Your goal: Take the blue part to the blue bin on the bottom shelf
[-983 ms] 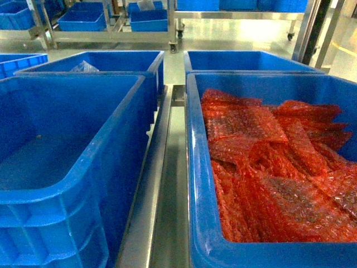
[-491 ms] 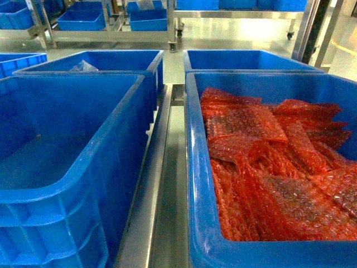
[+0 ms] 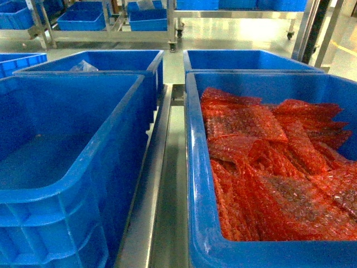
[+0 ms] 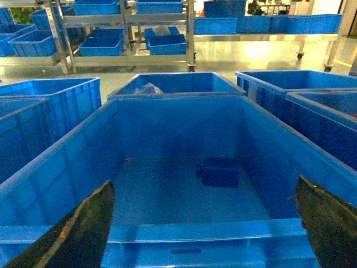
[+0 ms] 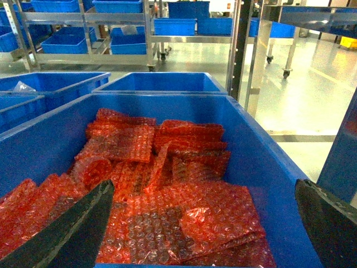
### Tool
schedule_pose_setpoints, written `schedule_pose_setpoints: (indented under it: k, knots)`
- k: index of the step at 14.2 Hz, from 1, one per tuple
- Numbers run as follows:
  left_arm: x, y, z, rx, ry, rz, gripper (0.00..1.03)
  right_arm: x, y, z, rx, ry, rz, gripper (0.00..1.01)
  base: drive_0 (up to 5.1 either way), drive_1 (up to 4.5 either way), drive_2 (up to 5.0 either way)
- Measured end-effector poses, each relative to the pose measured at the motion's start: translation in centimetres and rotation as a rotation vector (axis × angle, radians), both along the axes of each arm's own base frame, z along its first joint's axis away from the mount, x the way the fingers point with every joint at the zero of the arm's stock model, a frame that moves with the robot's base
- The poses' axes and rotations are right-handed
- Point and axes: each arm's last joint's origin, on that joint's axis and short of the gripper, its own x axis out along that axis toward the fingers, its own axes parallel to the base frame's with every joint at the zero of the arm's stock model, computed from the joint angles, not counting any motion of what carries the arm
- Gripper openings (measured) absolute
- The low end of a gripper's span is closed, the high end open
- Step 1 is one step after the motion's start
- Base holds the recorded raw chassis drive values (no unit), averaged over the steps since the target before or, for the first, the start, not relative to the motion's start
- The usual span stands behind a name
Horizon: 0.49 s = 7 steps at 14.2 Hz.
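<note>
The blue part [image 4: 219, 171], a small dark-blue block, lies on the floor of a large blue bin [image 4: 178, 231], towards its far right. My left gripper [image 4: 203, 181] hovers open over this bin's near rim, well short of the part, with nothing between its fingers. My right gripper [image 5: 203, 182] is open over a second bin [image 5: 279, 184] filled with red bubble-wrap bags [image 5: 167, 218]. Far back, blue bins [image 4: 101, 46] sit on the bottom shelf of a metal rack [image 4: 127, 22]. Neither gripper shows in the head view.
The left bin [image 3: 83, 184] and the right bin [image 3: 195, 167] stand side by side with a metal rail [image 3: 162, 190] between them. More blue bins [image 3: 117, 58] stand behind them, one holding a clear bag [image 3: 85, 66]. A metal post [image 5: 241, 50] rises at the right.
The head view has shifted very slightly; the bins and the red bags have not moved.
</note>
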Motion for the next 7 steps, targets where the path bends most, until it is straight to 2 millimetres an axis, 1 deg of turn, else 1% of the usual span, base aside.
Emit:
schedule_pose_setpoints:
  k: [1,7]
  knots:
    - [0.0,0.0,0.0,0.0,0.0,0.0,0.98,0.0,0.0,0.0,0.0,0.0,0.0,0.98,0.0,0.0,0.0]
    - [0.0,0.0,0.0,0.0,0.0,0.0,0.98,0.0,0.0,0.0,0.0,0.0,0.0,0.98,0.0,0.0,0.0]
